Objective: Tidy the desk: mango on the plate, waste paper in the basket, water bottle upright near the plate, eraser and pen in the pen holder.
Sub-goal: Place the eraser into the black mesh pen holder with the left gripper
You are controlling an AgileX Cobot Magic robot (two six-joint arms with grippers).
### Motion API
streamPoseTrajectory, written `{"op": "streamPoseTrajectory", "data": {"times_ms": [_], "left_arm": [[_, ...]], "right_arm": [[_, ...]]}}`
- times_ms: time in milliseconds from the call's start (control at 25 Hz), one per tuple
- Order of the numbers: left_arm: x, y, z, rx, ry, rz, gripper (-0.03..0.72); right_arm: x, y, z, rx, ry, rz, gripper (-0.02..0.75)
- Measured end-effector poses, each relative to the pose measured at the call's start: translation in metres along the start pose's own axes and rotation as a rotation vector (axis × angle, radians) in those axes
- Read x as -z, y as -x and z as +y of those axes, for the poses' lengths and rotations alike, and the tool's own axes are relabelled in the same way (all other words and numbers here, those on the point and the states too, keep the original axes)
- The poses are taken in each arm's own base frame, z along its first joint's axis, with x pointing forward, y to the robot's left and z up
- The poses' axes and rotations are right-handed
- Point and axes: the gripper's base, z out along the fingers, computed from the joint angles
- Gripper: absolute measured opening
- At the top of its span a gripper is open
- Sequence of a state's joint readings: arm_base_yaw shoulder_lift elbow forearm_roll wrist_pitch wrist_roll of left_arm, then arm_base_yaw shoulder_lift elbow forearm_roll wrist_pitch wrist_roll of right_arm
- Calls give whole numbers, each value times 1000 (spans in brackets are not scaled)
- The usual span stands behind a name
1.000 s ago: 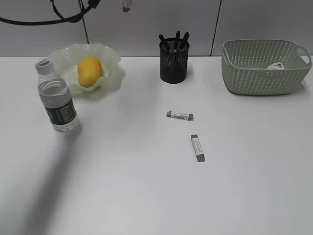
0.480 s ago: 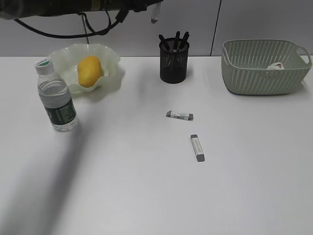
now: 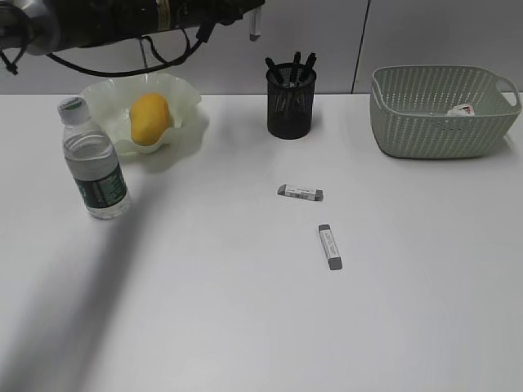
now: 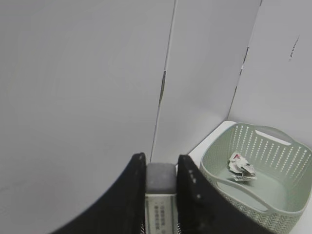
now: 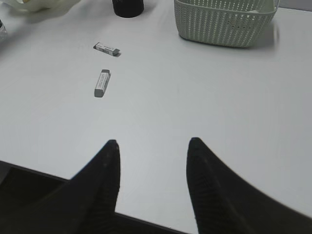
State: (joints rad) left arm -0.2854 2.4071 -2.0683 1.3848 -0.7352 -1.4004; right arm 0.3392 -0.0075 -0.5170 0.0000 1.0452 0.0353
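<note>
My left gripper (image 3: 254, 23) is high at the back, up and to the left of the black mesh pen holder (image 3: 290, 110), and is shut on a grey-tipped eraser (image 4: 161, 178). Several pens (image 3: 294, 69) stand in the holder. Two more erasers (image 3: 300, 192) (image 3: 330, 246) lie on the white desk (image 3: 245, 327). The mango (image 3: 150, 118) sits in the pale green plate (image 3: 186, 102). The water bottle (image 3: 96, 163) stands upright beside the plate. The waste paper (image 3: 462, 109) lies in the green basket (image 3: 441, 122). My right gripper (image 5: 153, 146) is open and empty above the desk's near edge.
The grey panelled wall (image 3: 409, 33) rises right behind the desk. The basket also shows in the left wrist view (image 4: 273, 204) and in the right wrist view (image 5: 224, 24). The left arm and its cables (image 3: 122, 20) span the top left.
My left arm has swung in from the left along the top of the view, carrying the eraser rightward toward the pen holder. Nothing on the desk has moved.
</note>
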Motion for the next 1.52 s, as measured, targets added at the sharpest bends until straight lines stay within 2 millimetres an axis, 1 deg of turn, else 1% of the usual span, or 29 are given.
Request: {"op": "streamPoseTrajectory", "data": {"times_ms": [280,440,840,1120,1320,1520], "left_arm": [[-11,2,-11,28,-35,-37,140],[-20,-6,-16,70,-17,-44,140],[-21,-6,-16,77,-16,-53,140],[-14,-6,-4,76,15,-56,140],[-11,-6,-1,67,28,-48,140],[-2,-9,20,46,59,-54,140]], "right_arm": [[-1,-1,0,-12,0,6,363],[-1,-1,0,-14,0,6,363],[-1,-1,0,-15,0,6,363],[-1,-1,0,-15,0,6,363],[-1,-1,0,-15,0,6,363],[-1,-1,0,-15,0,6,363]]}}
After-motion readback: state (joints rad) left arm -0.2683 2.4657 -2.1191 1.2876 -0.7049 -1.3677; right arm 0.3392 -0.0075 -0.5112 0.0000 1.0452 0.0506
